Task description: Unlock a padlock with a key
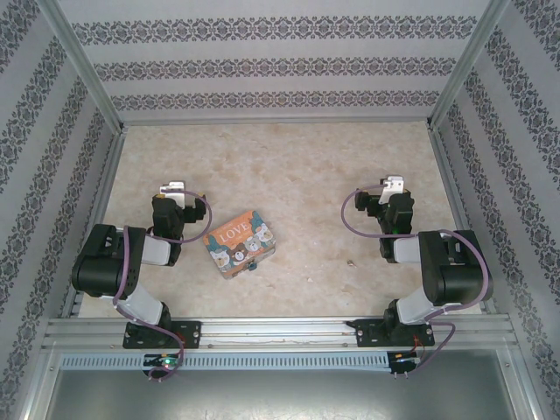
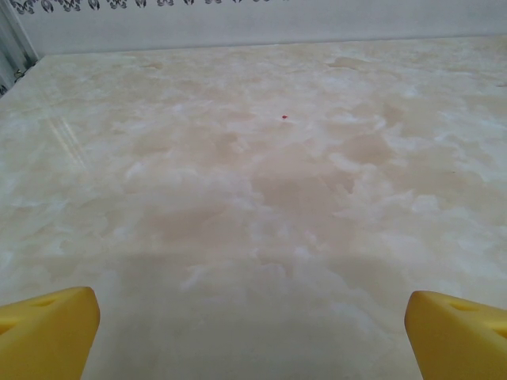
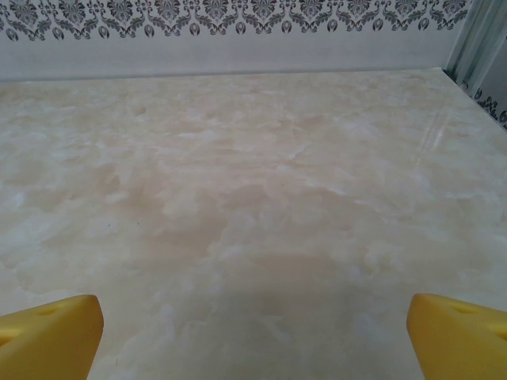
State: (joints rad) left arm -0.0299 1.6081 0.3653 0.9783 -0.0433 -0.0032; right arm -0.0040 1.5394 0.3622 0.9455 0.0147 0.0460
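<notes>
The tiny blue-teal padlock sits at the near edge of the orange "LOVE" box, left of the table's middle; its shackle is too small to make out. A small metallic speck, probably the key, lies on the marble table right of the box. My left gripper hovers left of the box, and in the left wrist view it stands open over bare marble. My right gripper is at the right; its wrist view shows it open too, yellow fingertips wide apart.
Patterned walls enclose the table on three sides, with metal frame posts at the corners. An aluminium rail carrying both arm bases runs along the near edge. A tiny red dot marks the marble ahead of the left gripper.
</notes>
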